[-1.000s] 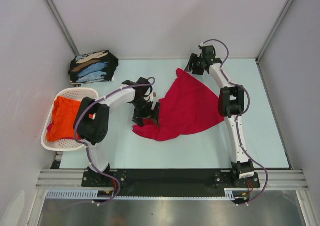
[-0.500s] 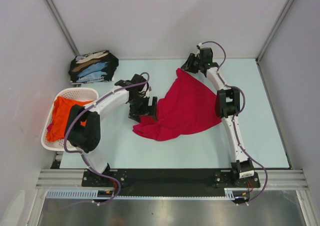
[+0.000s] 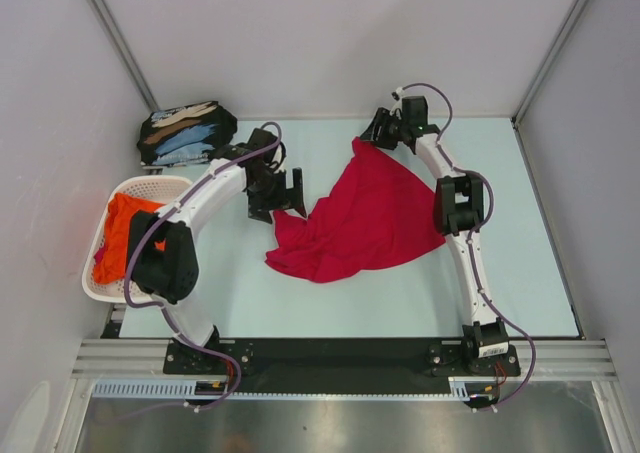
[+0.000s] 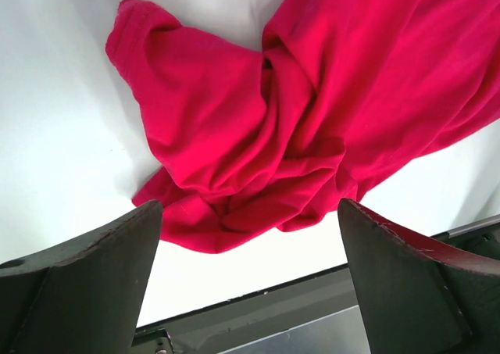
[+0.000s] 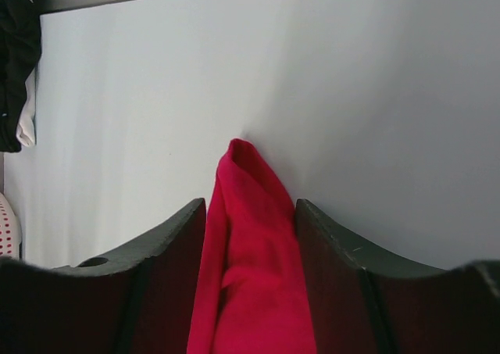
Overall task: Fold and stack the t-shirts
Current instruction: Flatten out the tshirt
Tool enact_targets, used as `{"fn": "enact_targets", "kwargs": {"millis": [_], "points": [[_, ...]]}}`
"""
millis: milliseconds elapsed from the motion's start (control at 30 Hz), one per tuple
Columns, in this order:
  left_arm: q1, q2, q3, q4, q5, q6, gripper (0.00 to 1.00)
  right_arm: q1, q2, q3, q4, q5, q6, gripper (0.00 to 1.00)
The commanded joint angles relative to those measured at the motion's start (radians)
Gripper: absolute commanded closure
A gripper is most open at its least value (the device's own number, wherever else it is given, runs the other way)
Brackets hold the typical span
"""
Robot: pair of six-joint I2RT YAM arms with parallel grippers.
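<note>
Basket, table and surrounding frame
A white perforated basket (image 3: 150,183) is seen at the left edge of the pale table (image 3: 520,233); grey wall panels (image 3: 330,33) are set around the table, and an aluminium rail (image 3: 350,358) is fixed along the lower frame.

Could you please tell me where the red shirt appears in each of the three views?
Top external: red shirt in the middle of the table.
Left wrist: red shirt fills the centre and upper right.
Right wrist: red shirt is a narrow fold at bottom centre, between the right tool's open fingers.
Shared landmark: the pale table, under the shirt in every view.
</note>
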Motion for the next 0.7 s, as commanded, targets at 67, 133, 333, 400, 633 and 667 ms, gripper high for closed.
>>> {"fn": "enact_targets", "kwargs": {"millis": [67, 133, 333, 400, 633, 667], "points": [[-0.002, -0.011, -0.008, 0.011, 0.001, -0.011, 0.0, 0.023, 0.028, -0.015, -0.102, 0.043, -0.035, 0.43], [-0.001, -0.02, -0.011, 0.011, 0.0, -0.009, 0.0, 0.034, 0.048, -0.014, -0.109, 0.057, -0.035, 0.43], [0.005, -0.035, -0.003, 0.005, -0.005, -0.011, 0.0, 0.058, 0.076, 0.032, -0.154, 0.071, -0.036, 0.5], [0.005, -0.037, 0.006, 0.002, -0.006, -0.006, 0.0, 0.066, 0.076, 0.043, -0.206, 0.053, -0.042, 0.61], [0.021, -0.023, 0.018, -0.007, -0.006, 0.007, 0.0, 0.086, -0.03, -0.077, -0.445, 0.198, -0.165, 1.0], [0.021, -0.018, 0.014, 0.003, -0.005, 0.01, 0.0, 0.078, -0.091, -0.115, -0.428, 0.231, -0.171, 1.0]]}}
